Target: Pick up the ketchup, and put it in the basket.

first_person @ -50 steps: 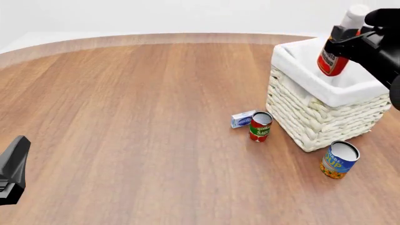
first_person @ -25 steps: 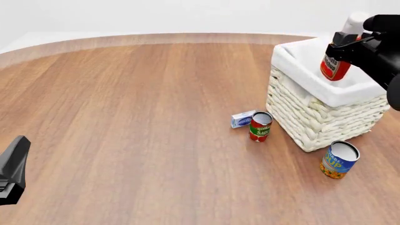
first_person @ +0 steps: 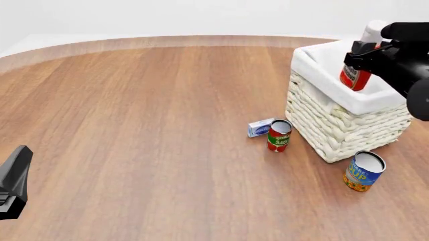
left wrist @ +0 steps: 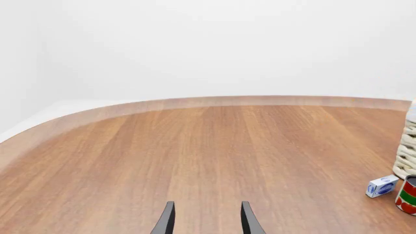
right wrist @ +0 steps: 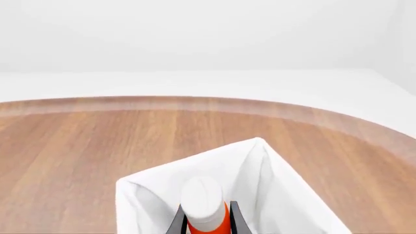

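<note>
The ketchup (first_person: 353,78), a red-orange bottle with a white cap, hangs tilted over the open basket (first_person: 335,125), its lower end down inside the white lining. My right gripper (first_person: 362,50) is shut on the bottle's upper part. In the right wrist view the white cap (right wrist: 202,197) sits between the fingers (right wrist: 177,220), above the basket's lining (right wrist: 260,165). My left gripper (left wrist: 204,218) is open and empty, low over the table at the near left (first_person: 13,183).
A red-and-green tomato can (first_person: 279,135) and a small blue-and-white box (first_person: 259,127) stand just left of the basket. A blue-and-orange soup can (first_person: 364,171) stands in front of it. The can (left wrist: 407,195) and box (left wrist: 381,185) also show in the left wrist view.
My right gripper has lowered the ketchup further into the basket and shifted slightly. The left arm has not moved.
</note>
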Available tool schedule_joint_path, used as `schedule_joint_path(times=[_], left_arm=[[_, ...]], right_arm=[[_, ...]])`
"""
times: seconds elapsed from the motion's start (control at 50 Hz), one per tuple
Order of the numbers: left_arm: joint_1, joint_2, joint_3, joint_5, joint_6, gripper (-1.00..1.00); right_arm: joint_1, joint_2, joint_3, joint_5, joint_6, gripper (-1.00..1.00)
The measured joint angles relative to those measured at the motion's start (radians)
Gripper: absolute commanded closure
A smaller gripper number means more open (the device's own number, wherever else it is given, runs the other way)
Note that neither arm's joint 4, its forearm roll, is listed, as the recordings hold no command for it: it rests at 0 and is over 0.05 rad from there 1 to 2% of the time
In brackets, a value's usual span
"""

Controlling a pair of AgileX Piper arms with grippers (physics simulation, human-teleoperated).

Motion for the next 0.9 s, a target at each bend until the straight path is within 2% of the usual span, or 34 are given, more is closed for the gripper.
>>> schedule_joint_path(times=[0.14, 0.16, 0.9], left_arm=[[0.0, 0.0, 0.0, 0.0, 0.0, -1.0], [0.0, 0.0, 0.0, 0.0, 0.0, -1.0], [0.0, 0.0, 0.0, 0.0, 0.0, -1.0]], right_arm=[[0.001, 0.005, -0.002, 0.001, 0.002, 1.0], [0.001, 0.005, -0.002, 0.001, 0.002, -1.0], [0.017, -0.026, -0.016, 0.012, 0.035, -1.0]])
